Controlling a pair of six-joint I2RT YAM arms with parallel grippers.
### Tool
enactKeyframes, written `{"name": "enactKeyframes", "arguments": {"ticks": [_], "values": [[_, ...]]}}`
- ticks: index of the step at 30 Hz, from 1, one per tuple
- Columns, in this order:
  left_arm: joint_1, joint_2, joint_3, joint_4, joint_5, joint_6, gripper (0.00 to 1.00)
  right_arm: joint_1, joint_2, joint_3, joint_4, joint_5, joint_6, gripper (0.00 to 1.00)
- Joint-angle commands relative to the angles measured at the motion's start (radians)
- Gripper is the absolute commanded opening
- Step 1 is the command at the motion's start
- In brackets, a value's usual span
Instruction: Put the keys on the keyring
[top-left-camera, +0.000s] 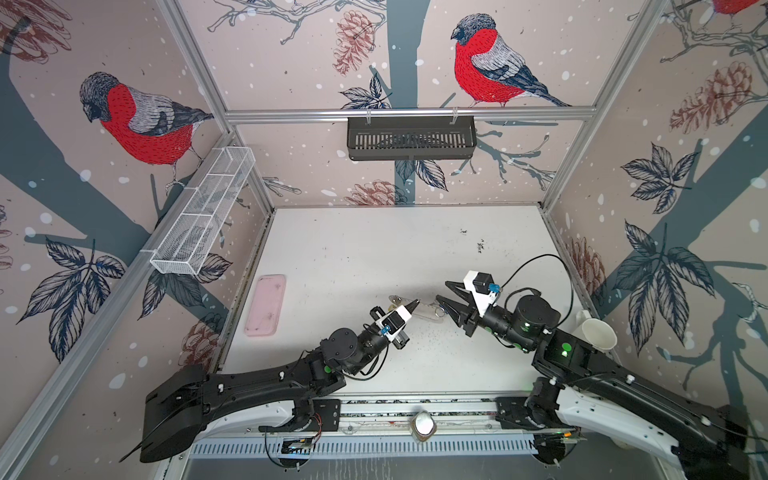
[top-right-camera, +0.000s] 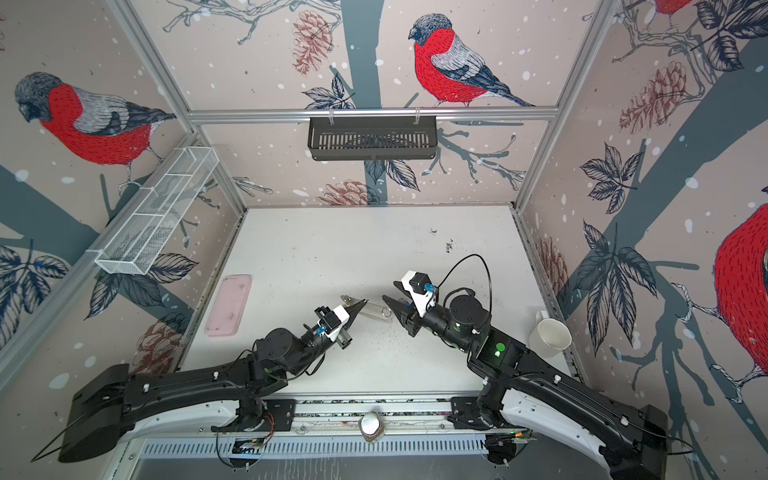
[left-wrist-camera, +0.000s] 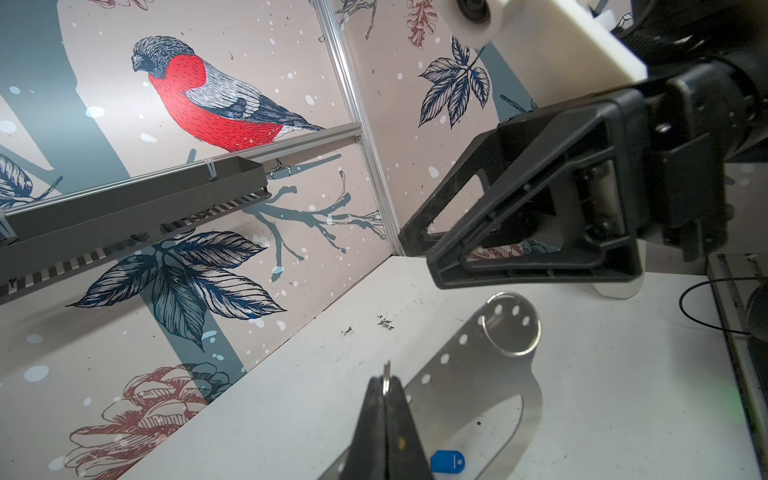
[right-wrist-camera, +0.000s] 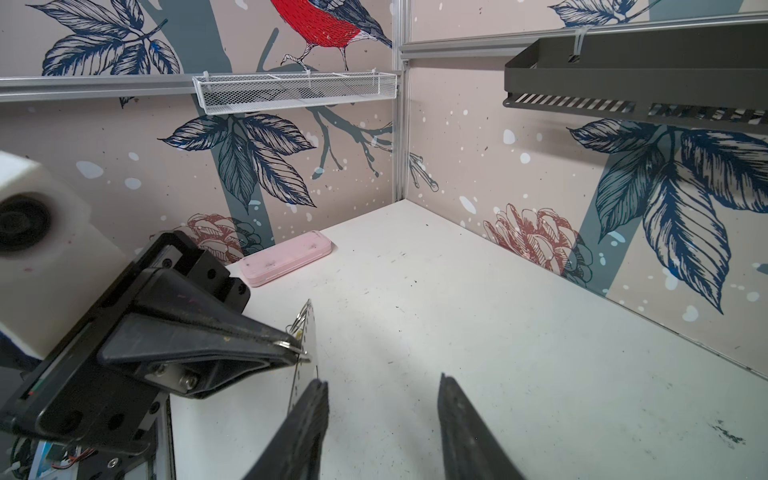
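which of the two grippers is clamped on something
The left gripper: its jaws are shut on a small metal ring at the edge of the keyring. The right gripper stands open and empty.

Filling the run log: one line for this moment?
left gripper: shut on keyring | right gripper: open, holding nothing
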Motion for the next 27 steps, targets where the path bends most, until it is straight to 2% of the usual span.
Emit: {"name": "enactKeyframes", "arguments": {"ticks": [1, 9, 17, 27], "values": [[0.000, 0.004, 0.009, 0.022, -0.013, 0.004, 0.00, 0.000, 0.006, 0.001, 0.006, -0.034, 0.013, 0.46], [-0.001, 0.054, 0.031, 0.045, -0.104, 0.007, 0.00, 0.000, 0.007, 0.011, -0.009, -0.060, 0.024, 0.46], [-0.002, 0.087, 0.048, 0.055, -0.140, 0.013, 0.00, -0.004, 0.016, 0.044, -0.109, -0.050, 0.086, 0.47], [-0.002, 0.077, 0.052, 0.051, -0.155, 0.014, 0.00, -0.005, 0.015, 0.019, -0.134, -0.042, 0.112, 0.25]]}}
